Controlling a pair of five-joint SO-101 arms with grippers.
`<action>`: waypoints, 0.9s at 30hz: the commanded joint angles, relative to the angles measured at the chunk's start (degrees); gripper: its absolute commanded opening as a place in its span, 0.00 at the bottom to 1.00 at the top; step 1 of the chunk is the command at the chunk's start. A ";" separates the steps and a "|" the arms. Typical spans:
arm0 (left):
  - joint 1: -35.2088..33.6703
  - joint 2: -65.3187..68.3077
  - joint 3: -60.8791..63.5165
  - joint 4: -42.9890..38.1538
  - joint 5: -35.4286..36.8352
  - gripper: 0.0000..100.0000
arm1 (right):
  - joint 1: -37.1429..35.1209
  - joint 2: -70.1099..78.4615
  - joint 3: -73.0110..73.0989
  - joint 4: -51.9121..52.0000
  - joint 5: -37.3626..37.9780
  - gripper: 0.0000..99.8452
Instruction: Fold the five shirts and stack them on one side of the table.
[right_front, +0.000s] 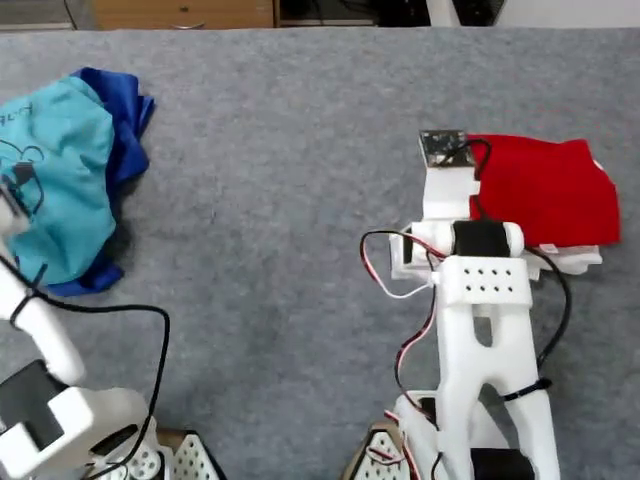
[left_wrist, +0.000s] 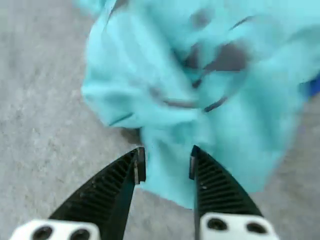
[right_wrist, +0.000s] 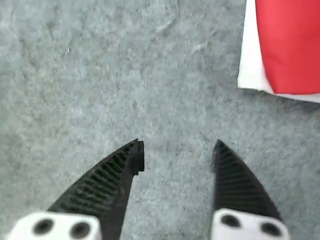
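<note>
Hovering left gripper (left_wrist: 166, 162): we are holding its jaws moderately apart, straddling the nearest loose edge of the teal shirt (left_wrist: 200, 75) and closing on nothing.
Right gripper (right_wrist: 178, 150): we are holding its jaws wide over bare grey table (right_wrist: 100, 75), gripping nothing, just beside the folded stack.
Teal shirt's place: it is lying crumpled at the table's left side, on top of a blue shirt (right_front: 128, 130) that is peeking out along its right side and at its near corner.
Handling: we are judging the teal cloth light, limp and easily bunched. It is likely going to sag and drag when lifted rather than slip.
Where to hold: we are favouring a pinch on the loose edge between the left jaws, taking the top cloth alone so the blue shirt beneath is not coming along.
Stack: a folded red shirt (right_front: 545, 190) is lying on a white shirt (right_front: 575, 258) at the table's right side, well apart from the crumpled pile.
</note>
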 joint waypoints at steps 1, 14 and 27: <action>-1.49 1.36 5.45 -8.70 -0.18 0.17 | -0.66 -1.71 -3.12 0.79 0.00 0.25; 1.85 -6.02 -7.30 8.26 4.22 0.02 | -0.40 -1.98 -3.30 5.89 -2.90 0.25; 64.26 -67.38 18.99 24.00 1.05 0.02 | -0.31 -2.07 -6.46 14.24 -3.69 0.25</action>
